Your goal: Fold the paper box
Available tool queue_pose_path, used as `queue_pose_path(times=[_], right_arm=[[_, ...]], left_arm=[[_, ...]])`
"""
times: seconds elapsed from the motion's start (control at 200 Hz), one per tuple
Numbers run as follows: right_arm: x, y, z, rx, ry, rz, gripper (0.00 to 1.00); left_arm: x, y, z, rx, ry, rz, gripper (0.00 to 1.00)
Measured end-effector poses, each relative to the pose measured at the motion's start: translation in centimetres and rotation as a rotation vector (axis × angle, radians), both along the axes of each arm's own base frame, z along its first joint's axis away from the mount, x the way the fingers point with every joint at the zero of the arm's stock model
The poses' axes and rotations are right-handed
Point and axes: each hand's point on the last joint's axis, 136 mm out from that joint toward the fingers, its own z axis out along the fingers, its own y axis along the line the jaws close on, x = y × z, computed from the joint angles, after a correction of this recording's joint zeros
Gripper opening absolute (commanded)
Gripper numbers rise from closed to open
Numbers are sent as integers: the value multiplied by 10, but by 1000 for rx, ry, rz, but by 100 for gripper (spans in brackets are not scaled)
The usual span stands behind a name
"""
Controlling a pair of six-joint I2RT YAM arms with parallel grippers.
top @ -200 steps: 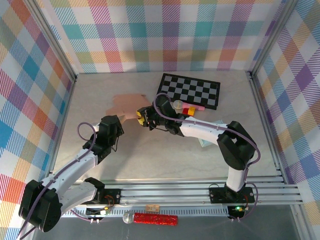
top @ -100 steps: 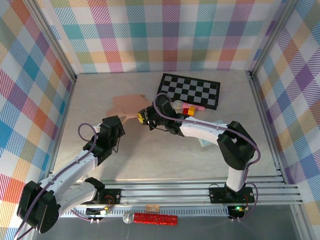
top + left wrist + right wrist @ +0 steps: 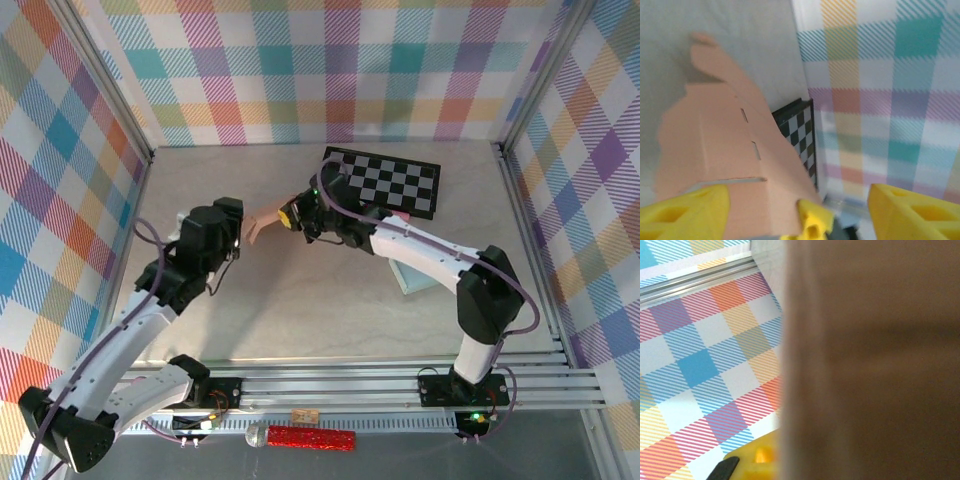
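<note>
From above, the paper box (image 3: 262, 229), a flat tan cut-out, is held up off the surface left of centre, by its right end. The right hand (image 3: 291, 216) is at that right edge and is closed on it. The left hand (image 3: 228, 222) is just beside the box's left edge, and the sheet shows between the two hands. A checkerboard (image 3: 385, 182) lies behind the right arm, near the back wall.

In the left wrist view, the left hand's yellow fingers (image 3: 687, 212) stand wide apart and grip nothing. The paper box (image 3: 715, 130) spreads out ahead of them, tilted, and its near edge passes behind the left finger. A yellow tip of the right hand (image 3: 812, 224) pinches the sheet's lower right corner. The checkerboard (image 3: 797, 135) shows past the sheet.

In the right wrist view, the paper box (image 3: 870, 365) is a brown blur close against the lens. One yellow finger (image 3: 757, 457) is at its lower edge, with the plaid wall (image 3: 705, 370) to the left.
</note>
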Motion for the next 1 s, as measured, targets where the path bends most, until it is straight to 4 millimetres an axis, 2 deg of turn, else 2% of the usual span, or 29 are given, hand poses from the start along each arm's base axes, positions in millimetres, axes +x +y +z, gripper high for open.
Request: queue_pose_path(times=[0.1, 0.29, 0.47, 0.54, 0.625, 0.695, 0.735, 0.795, 1.0], right_arm=[[-1, -7, 22, -14, -14, 29, 0], [-17, -26, 52, -121, -12, 108, 0], [-59, -67, 69, -237, 36, 151, 0], [-69, -80, 78, -273, 65, 147, 0], [-74, -86, 91, -293, 90, 142, 0], [-71, -81, 97, -289, 104, 145, 0], [-67, -76, 94, -288, 125, 145, 0], [-59, -67, 78, -297, 176, 143, 0], [-24, -24, -17, -344, 360, 140, 0]], left_arm=[[-17, 8, 12, 121, 22, -62, 76], [-37, 22, 13, 333, 86, -158, 72], [-41, 29, 0, 422, 151, -217, 71], [-39, 26, -6, 428, 174, -245, 70], [-37, 22, -14, 425, 205, -282, 68], [-35, 18, -21, 419, 231, -312, 68], [-33, 17, -25, 412, 245, -326, 68], [-31, 16, -30, 400, 264, -340, 67], [-29, 16, -44, 416, 322, -397, 64]])
